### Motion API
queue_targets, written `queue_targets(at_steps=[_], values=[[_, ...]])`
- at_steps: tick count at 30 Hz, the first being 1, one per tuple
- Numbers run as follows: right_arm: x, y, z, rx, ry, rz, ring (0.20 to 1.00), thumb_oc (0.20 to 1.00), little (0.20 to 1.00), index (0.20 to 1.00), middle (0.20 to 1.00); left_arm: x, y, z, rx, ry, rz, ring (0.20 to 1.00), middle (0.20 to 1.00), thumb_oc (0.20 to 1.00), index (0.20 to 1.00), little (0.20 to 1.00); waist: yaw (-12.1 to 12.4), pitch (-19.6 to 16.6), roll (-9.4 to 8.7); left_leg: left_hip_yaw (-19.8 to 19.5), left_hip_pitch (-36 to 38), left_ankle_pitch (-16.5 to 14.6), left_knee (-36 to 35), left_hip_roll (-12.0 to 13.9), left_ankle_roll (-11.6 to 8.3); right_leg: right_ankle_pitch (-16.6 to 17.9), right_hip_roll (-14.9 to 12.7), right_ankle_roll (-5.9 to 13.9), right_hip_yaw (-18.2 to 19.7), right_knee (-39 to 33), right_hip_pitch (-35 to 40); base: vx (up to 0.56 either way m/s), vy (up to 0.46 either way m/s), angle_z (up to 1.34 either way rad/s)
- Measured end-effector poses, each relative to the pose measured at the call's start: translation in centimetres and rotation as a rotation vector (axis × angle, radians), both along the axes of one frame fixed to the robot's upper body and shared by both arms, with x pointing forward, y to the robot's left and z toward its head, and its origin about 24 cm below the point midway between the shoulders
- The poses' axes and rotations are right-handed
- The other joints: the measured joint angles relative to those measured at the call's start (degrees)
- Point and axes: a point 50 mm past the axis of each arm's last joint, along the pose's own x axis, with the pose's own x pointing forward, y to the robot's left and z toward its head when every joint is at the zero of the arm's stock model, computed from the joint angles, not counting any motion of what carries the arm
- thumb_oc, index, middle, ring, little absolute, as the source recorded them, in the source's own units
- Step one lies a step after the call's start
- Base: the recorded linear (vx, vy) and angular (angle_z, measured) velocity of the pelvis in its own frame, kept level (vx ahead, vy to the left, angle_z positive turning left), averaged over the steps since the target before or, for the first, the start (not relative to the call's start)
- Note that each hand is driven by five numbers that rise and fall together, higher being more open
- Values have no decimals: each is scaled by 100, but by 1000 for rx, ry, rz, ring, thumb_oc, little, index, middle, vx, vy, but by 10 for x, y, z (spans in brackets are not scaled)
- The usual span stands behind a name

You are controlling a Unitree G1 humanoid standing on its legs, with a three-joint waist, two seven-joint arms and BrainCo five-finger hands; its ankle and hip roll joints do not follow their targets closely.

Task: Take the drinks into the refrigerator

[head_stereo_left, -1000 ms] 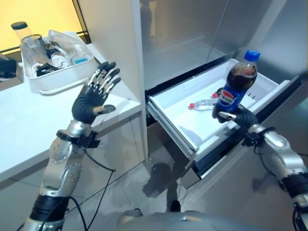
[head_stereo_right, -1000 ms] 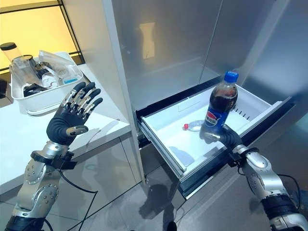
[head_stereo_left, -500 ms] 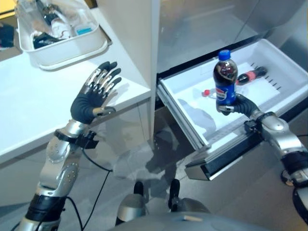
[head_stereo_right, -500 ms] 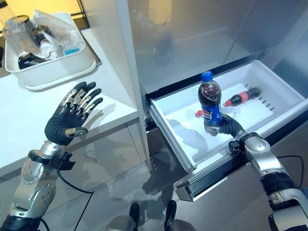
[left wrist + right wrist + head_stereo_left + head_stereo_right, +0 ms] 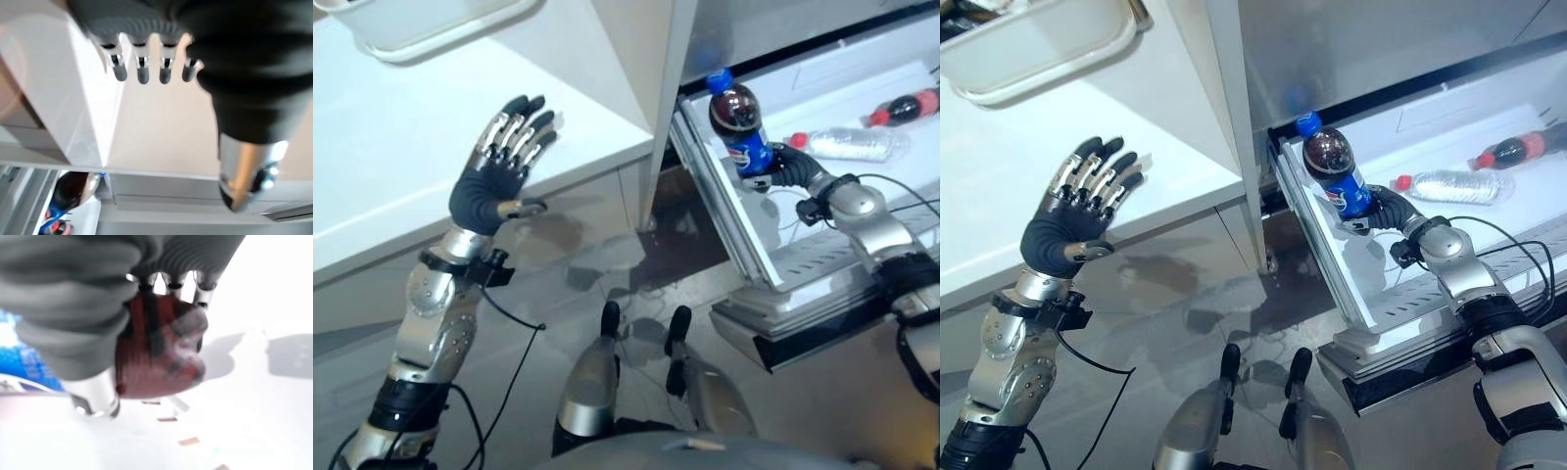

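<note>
Left eye: right hand (image 5: 781, 164) grips the cola (image 5: 737, 127) low, tilted over the drawer (image 5: 756, 257) at two o'clock, probably to lay it down. Left wrist: left hand (image 5: 146, 58) spread (idle) above the table (image 5: 372, 166). Right wrist: fingers (image 5: 146, 281) wrap the bottle's base.

Right hand (image 5: 781, 164) grips cola bottle (image 5: 738, 128) over the open drawer (image 5: 822, 220); left hand (image 5: 497, 174) raised

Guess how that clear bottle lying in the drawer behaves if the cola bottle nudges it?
The clear bottle lies on its side on the smooth drawer floor, so it would probably roll. It looks empty, likely light. The right hand holds the cola bottle close beside it.
</note>
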Motion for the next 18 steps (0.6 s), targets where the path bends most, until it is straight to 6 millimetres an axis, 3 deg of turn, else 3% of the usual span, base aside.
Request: queue_targets(at_steps=[3, 9, 18], values=[[3, -4, 5, -69, 4, -5, 200, 200, 200, 200, 200, 0, 1, 1, -7, -5, 11, 1000, 1000, 1000, 1000, 1000, -19, 5, 9, 2, -50, 1, 4, -10, 0, -41, -13, -10, 5, 63, -90, -53, 6, -4], [3, -31, 5, -203, 67, -115, 200, 200, 200, 200, 200, -1, 0, 6, 4, -48, 36, 1000, 1000, 1000, 1000, 1000, -5, 82, 49, -56, -150, 29, 16, -9, -6, -112, -30, -27, -17, 220, -227, -42, 2, 6], [-13, -61, 3, -291, 81, -168, 200, 200, 200, 200, 200, -4, 2, 10, 15, -82, 78, 1000, 1000, 1000, 1000, 1000, 16, 90, 41, -127, -283, 52, 9, -59, 27, -232, -117, 21, -100, 425, -413, -21, 0, 7]])
